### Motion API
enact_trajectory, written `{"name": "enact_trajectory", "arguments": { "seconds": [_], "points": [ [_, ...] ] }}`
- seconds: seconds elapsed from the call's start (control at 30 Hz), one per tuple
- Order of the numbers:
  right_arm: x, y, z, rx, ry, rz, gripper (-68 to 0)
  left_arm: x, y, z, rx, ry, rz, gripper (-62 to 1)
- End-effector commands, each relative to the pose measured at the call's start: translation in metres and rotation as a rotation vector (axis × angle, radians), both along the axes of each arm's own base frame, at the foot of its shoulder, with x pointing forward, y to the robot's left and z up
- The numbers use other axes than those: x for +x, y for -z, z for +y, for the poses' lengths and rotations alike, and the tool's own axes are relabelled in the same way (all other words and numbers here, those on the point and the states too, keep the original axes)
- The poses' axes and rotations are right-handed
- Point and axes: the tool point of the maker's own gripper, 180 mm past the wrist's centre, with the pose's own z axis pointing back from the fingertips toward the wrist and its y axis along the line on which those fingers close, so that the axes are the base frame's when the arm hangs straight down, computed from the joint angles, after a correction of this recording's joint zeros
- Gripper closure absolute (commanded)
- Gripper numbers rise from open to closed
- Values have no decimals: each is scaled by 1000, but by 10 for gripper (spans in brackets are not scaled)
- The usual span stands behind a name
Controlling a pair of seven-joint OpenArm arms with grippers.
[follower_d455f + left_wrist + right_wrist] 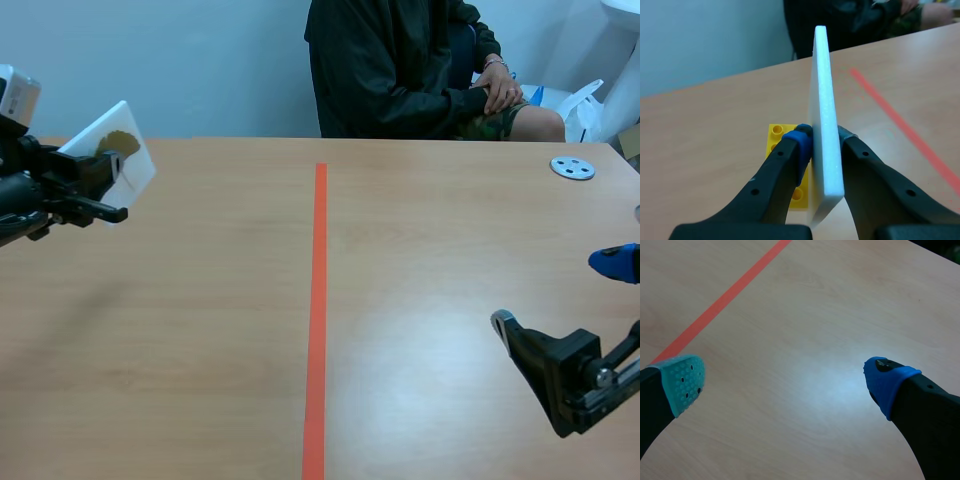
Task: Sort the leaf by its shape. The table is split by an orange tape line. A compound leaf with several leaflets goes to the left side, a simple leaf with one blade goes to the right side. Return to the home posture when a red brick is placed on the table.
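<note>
My left gripper (pixel 825 137) is clamped on a white board (pixel 826 95). The board stands on edge between the two pads, a blue pad (pixel 801 140) pressing one face and the other finger flat against the opposite face, so the fingers are only as far apart as the board is thick. From the scene view the left gripper (pixel 105 190) is raised off the table (pixel 200 350) at its far left, well away from the orange tape line (pixel 318 320). The white board (pixel 135 168) is tilted there, its face turned towards the camera. An olive-brown leaf (pixel 120 143) lies on that face, partly hidden behind a finger, and I cannot tell whether it has one blade or several leaflets. Below the left gripper, a yellow studded brick (pixel 776 136) lies flat on the tabletop, mostly hidden by the finger and the board. My right gripper (pixel 785 380) is wide open and holds nothing. Its teal dotted pad (pixel 685 382) and blue pad (pixel 885 382) are spread apart above bare wood on the right side of the tape line. In the scene view the right gripper (pixel 555 292) sits low at the right edge. Further out, a small grey round disc (pixel 572 168) lies near the far right corner, and a person (pixel 400 70) in dark clothes sits across the table.
</note>
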Motion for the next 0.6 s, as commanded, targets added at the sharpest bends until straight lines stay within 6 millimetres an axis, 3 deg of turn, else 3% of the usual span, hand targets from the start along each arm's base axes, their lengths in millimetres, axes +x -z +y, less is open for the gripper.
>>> {"name": "enact_trajectory", "arguments": {
  "seconds": [0.0,0.13,0.57],
  "points": [
    [3,-9,4,12,-9,-31,-679,3,-2,15,9,-34,-15,-28],
    [3,-9,4,12,-9,-31,-679,2,15,45,18,-105,-2,-32],
    [5,-10,4,10,-11,-34,-679,2,60,115,-99,-336,47,-32]
  ]
}}
